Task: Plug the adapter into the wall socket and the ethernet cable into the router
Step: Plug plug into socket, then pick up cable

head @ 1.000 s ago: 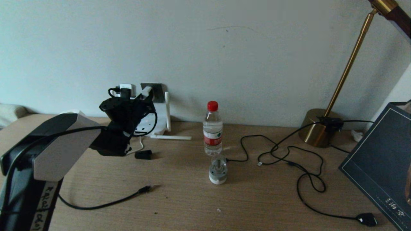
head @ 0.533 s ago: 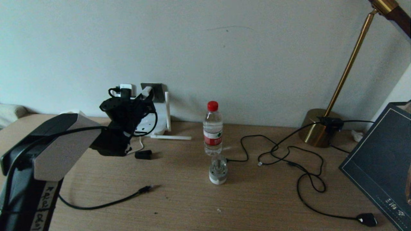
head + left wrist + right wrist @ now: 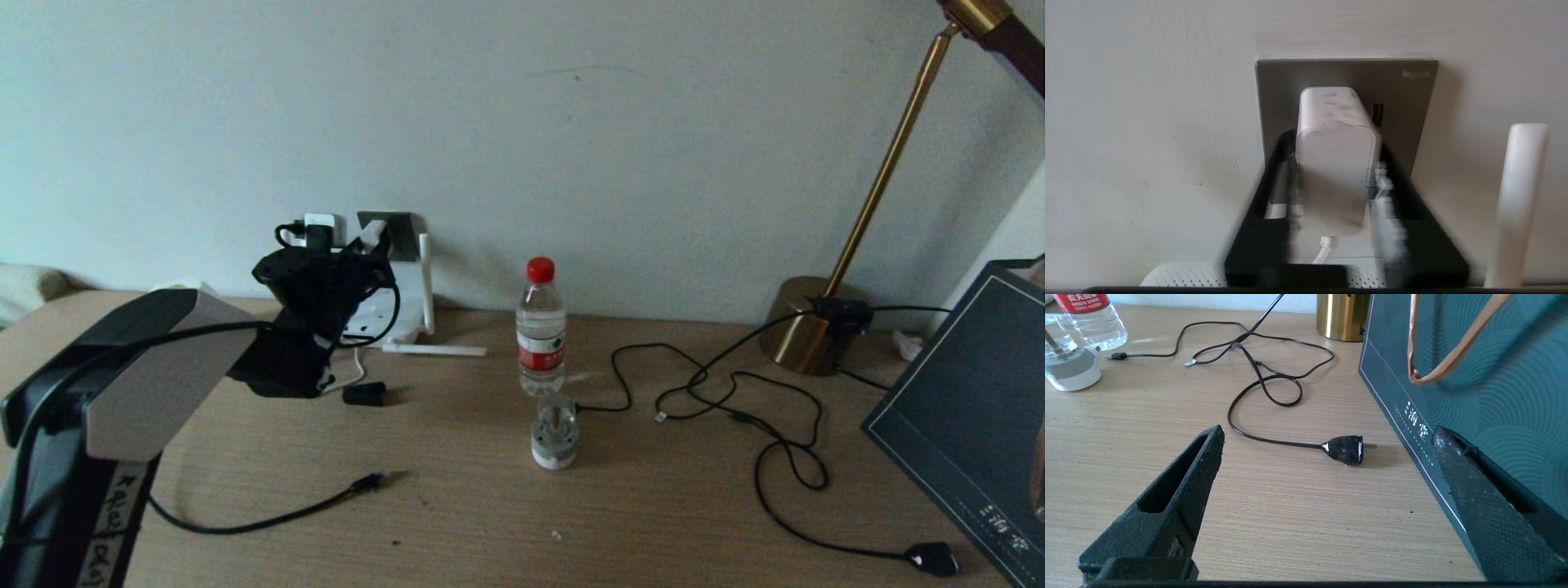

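My left gripper is up at the wall, shut on the white adapter. The adapter's front is pressed against the dark grey wall socket, and its thin white cord hangs down behind it. The white router stands just below the socket, with one antenna upright beside my gripper. The ethernet cable lies loose on the desk, its small connector pointing right. My right gripper hangs open and empty low over the desk at the right.
A small black block lies by the router. Mid-desk stand a water bottle and a small jar. A brass lamp, its black cable with a chunky plug and a dark green bag fill the right side.
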`<state>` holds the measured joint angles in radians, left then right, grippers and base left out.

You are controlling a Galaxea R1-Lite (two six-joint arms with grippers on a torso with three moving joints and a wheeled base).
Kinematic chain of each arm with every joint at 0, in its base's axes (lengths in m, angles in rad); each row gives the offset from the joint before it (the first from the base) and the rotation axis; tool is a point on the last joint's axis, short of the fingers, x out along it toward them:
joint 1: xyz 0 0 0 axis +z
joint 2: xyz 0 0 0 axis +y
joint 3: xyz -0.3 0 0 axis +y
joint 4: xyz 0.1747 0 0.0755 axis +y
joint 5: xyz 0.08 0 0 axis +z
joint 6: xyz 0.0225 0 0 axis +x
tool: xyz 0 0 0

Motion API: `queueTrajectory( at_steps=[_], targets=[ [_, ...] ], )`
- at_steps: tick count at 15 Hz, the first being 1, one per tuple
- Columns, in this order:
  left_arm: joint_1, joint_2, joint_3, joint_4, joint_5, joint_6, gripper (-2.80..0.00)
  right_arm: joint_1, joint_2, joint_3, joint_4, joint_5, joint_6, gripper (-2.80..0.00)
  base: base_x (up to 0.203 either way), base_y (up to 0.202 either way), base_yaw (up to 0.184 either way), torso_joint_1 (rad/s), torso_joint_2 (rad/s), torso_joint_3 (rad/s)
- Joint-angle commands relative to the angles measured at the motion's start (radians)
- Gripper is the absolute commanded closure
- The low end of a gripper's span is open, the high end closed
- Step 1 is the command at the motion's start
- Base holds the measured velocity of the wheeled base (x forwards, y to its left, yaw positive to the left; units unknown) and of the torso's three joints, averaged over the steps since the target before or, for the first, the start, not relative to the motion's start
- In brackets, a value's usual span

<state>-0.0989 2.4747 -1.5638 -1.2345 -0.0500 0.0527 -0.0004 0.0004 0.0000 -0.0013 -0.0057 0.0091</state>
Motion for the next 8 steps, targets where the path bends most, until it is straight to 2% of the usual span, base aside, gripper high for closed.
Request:
queueTrajectory(
  at_steps=[1, 8],
  targets=[
    [-0.001, -0.002, 0.001, -0.008, -0.001, -0.001, -2.80, 0.000, 0.000, 0.000, 0.000, 0.000, 0.000, -2.80, 0.000, 0.000, 0.000, 0.000, 0.00, 0.000],
    [-0.001, -0.015, 0.001, -0.008, 0.001, -0.001, -2.80, 0.000, 0.000, 0.000, 0.000, 0.000, 0.000, -2.80, 0.000, 0.000, 0.000, 0.000, 0.00, 0.000]
  ],
)
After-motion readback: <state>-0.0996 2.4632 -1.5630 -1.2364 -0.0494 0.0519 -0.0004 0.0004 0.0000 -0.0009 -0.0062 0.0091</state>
